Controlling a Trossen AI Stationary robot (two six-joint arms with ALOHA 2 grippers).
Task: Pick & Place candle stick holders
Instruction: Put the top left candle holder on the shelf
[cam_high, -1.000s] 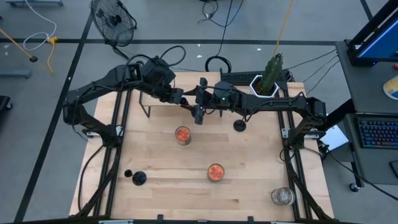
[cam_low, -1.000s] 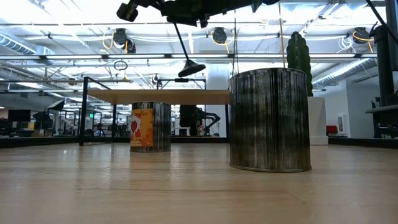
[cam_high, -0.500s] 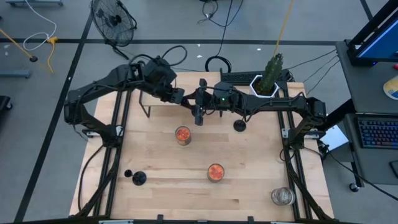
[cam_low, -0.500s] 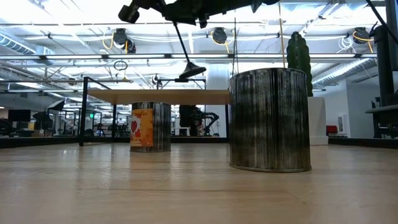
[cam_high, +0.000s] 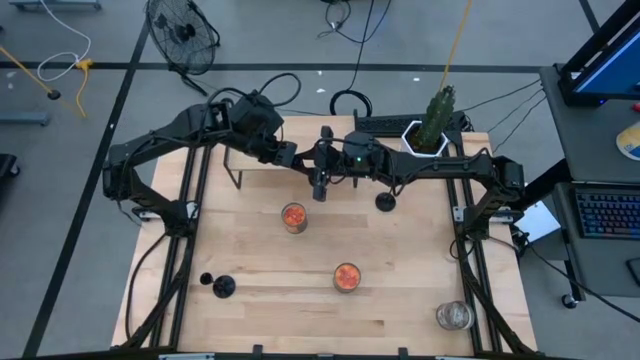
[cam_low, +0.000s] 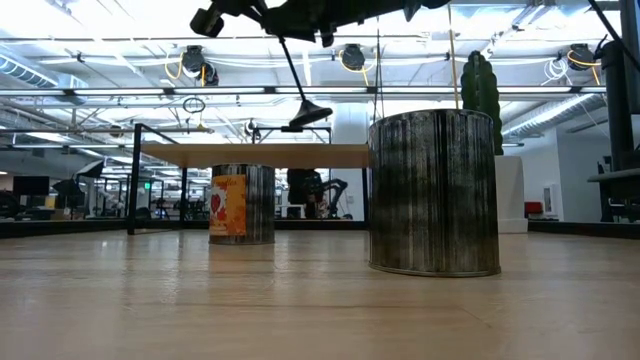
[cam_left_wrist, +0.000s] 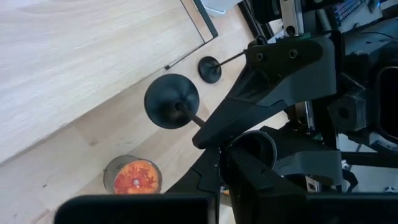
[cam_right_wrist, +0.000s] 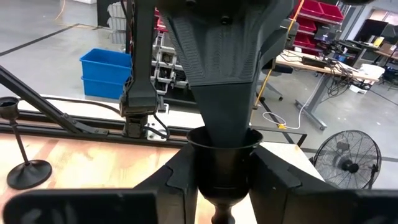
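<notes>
From above, my left end effector (cam_high: 293, 158) and right end effector (cam_high: 325, 168) meet over the back middle of the pale wooden table (cam_high: 400, 290), sharing one slim black metal candle stick holder (cam_high: 319, 187).

From table level it hangs tilted in the air, flat round base (cam_low: 309, 112) lowest, thin stem slanting upward.

Past my left wrist, my fingers are pinched tight on its upper end, the matte disc base pointing away. A second black holder (cam_left_wrist: 210, 68) stands on the table.

Past my right wrist, my fingers press both sides of the smooth flared cup (cam_right_wrist: 224, 155).
</notes>
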